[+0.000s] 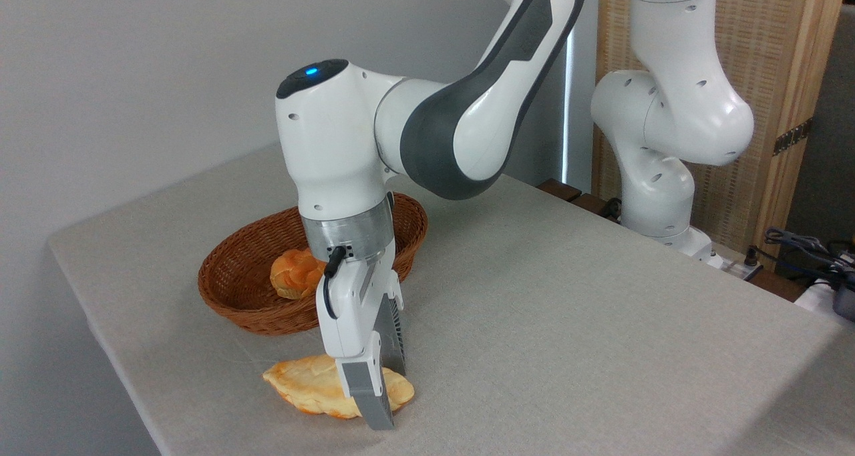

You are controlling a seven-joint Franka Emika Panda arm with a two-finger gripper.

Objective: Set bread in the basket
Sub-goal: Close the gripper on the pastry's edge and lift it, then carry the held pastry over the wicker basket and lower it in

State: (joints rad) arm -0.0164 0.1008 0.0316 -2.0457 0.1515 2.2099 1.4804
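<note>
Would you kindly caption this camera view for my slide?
Pincer straddling the loaf on the table, beside a basket holding a bun.

A robot lab or test room set up like a home corner; a white robot arm (pixel 414 129) is mounted beside a grey cloth-covered table (pixel 568 309); bare grey wall (pixel 133 75), a woven screen (pixel 775 55), and loose cables (pixel 801 249) at the right edge.

Bread (pixel 310 384) pale golden, orange edges; basket (pixel 248 269) reddish-brown woven wicker.

Grey cloth-covered table (pixel 568 322); on it wicker basket (pixel 234 289), flat bread (pixel 300 386) just in front.
</note>
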